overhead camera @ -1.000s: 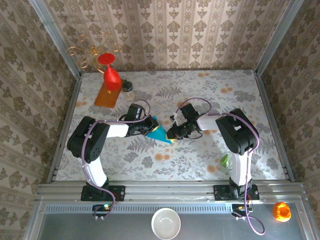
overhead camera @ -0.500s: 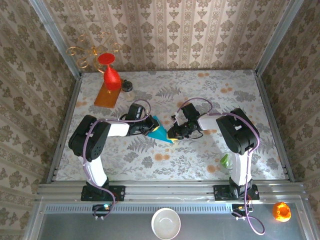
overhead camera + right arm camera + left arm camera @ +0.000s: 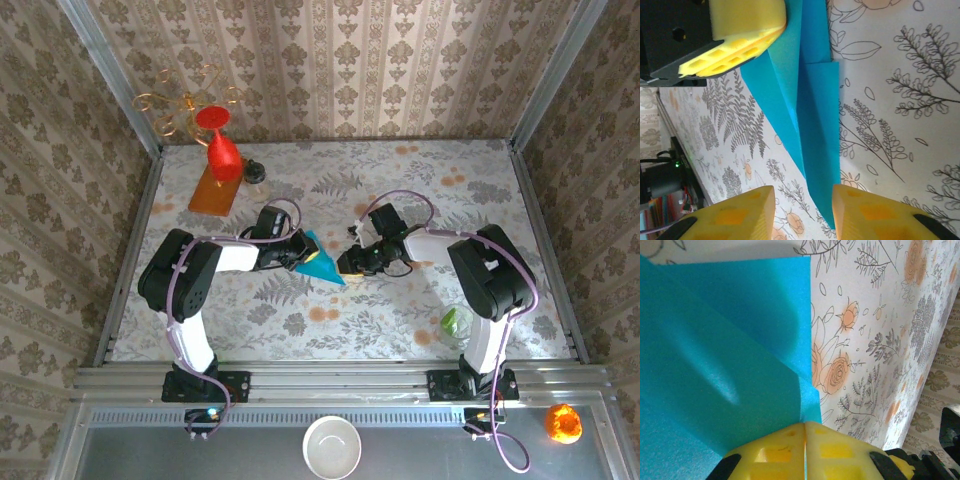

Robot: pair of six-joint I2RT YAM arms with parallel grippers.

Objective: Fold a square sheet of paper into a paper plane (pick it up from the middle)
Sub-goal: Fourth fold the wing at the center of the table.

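The square sheet of paper [image 3: 322, 265] is teal-blue and folded into a narrow pointed dart, the paper plane, at the middle of the table. My left gripper [image 3: 299, 252] is shut on its wide end. In the left wrist view the yellow fingertips [image 3: 790, 440] pinch the paper's [image 3: 715, 365] edge at the left gripper [image 3: 805, 426]. My right gripper [image 3: 349, 264] stands open just right of the dart's tip. In the right wrist view the right gripper [image 3: 804, 200] straddles the pointed end of the paper [image 3: 812, 125] without touching it, and the left gripper's fingers [image 3: 735, 40] show at top left.
A red cone-shaped vase [image 3: 222, 150] stands on an orange board [image 3: 212, 192] at the back left, with a small jar [image 3: 257, 176] beside it. A green object [image 3: 452, 322] lies near the right arm's base. A white bowl [image 3: 332, 447] and an orange object [image 3: 563, 423] sit below the table edge.
The right gripper has opened and let go of the dart's tip, drawing back slightly to the right. The left gripper keeps its hold on the paper.
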